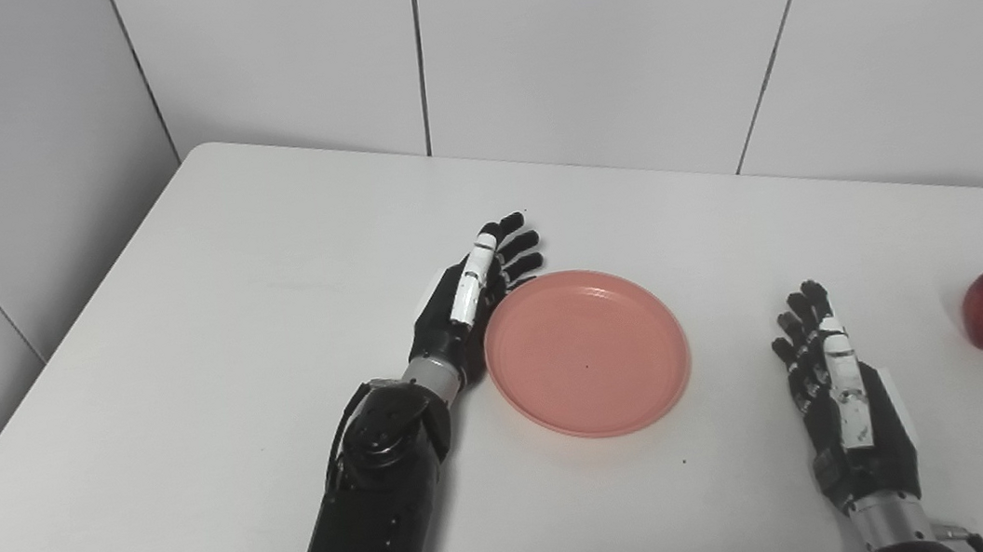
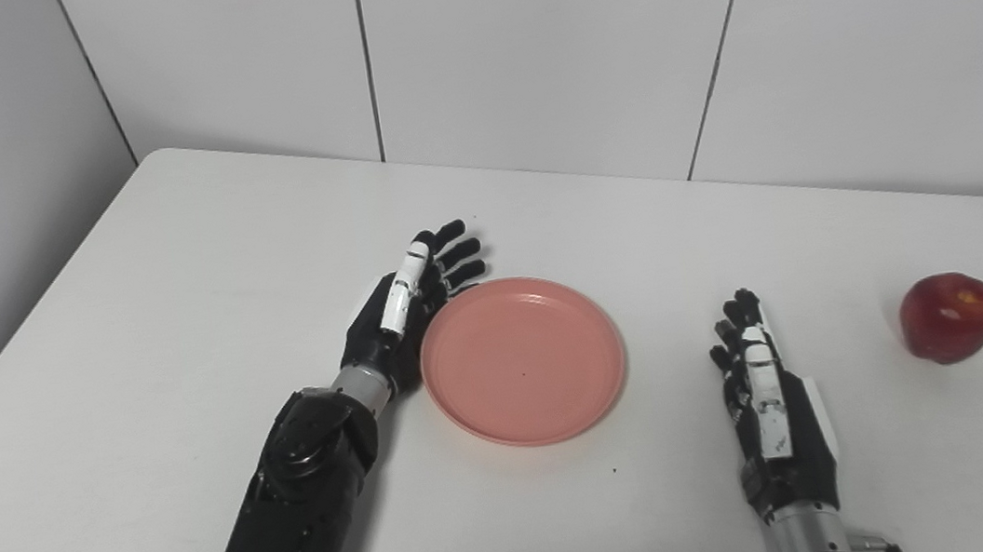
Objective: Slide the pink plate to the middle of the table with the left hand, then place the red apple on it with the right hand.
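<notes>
The pink plate lies flat on the white table, approx. in the middle of it, w/ nothing on it. The left hand stands on edge just beside the plate's left rim, fingers straight and slightly apart, holding nothing; if the palm touches the rim or is only very near, I cannot tell. The right hand rests low over the table to the right of the plate, apart from it, also on edge w/ fingers extended and holding nothing. The red apple sits upright near the right side of the table, well apart from the plate and beyond the right hand. My judgement: the slide step looks finished or nearly so, since the plate is already about central, so the apple step comes next. The next move probably calls for the right hand to go right and a bit forward, open wider around the apple and close on its sides. The apple is round and can roll, so the approach should be gentle, w/o pushing it toward the table edge.
</notes>
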`<state>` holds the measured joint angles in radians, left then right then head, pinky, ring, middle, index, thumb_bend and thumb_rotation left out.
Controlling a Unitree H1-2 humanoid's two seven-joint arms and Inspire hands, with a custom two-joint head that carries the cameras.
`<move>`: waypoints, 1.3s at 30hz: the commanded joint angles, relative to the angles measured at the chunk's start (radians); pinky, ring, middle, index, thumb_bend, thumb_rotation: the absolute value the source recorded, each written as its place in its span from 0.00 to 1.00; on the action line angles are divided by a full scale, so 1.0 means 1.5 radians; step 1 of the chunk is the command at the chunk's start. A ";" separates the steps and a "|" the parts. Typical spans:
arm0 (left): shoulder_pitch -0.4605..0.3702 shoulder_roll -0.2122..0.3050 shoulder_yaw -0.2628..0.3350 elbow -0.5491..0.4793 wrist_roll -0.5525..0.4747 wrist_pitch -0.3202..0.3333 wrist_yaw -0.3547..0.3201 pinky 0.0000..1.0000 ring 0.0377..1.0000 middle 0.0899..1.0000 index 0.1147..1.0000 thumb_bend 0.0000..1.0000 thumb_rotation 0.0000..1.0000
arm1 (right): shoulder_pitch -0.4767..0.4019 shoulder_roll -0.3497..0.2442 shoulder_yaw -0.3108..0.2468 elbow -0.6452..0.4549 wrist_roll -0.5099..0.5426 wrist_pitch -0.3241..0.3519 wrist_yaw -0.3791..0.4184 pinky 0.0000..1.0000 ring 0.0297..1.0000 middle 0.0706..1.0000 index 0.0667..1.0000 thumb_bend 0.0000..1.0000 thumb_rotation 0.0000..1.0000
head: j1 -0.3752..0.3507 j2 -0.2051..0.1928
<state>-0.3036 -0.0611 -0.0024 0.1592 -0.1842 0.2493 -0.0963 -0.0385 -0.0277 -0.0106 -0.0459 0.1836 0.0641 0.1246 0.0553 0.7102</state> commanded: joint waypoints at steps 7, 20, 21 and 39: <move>0.001 -0.020 -0.016 -0.011 -0.006 0.004 -0.008 0.86 0.87 0.88 0.86 0.33 1.00 | -0.004 0.007 0.005 0.007 0.001 -0.007 0.001 1.00 1.00 1.00 1.00 0.27 1.00 | -0.011 0.004; 0.002 -0.021 -0.014 -0.016 -0.014 0.008 -0.009 0.88 0.88 0.89 0.87 0.34 1.00 | -0.008 0.009 0.009 0.004 -0.010 0.001 -0.004 1.00 1.00 1.00 1.00 0.27 1.00 | -0.035 0.011; 0.003 -0.021 -0.013 -0.017 -0.015 0.008 -0.010 0.88 0.88 0.89 0.87 0.34 1.00 | -0.008 0.009 0.010 0.005 -0.011 0.001 -0.004 1.00 1.00 1.00 1.00 0.27 1.00 | -0.035 0.011; 0.015 -0.002 0.018 -0.023 -0.021 -0.026 -0.023 0.89 0.89 0.90 0.89 0.35 1.00 | -0.014 0.024 -0.004 0.008 0.000 -0.012 -0.019 1.00 1.00 1.00 1.00 0.27 1.00 | -0.079 0.018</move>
<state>-0.2798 -0.0693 0.0236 0.1394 -0.2130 0.2407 -0.1269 -0.0467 0.0011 -0.0104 -0.0424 0.1719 0.0640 0.0973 -0.0537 0.7363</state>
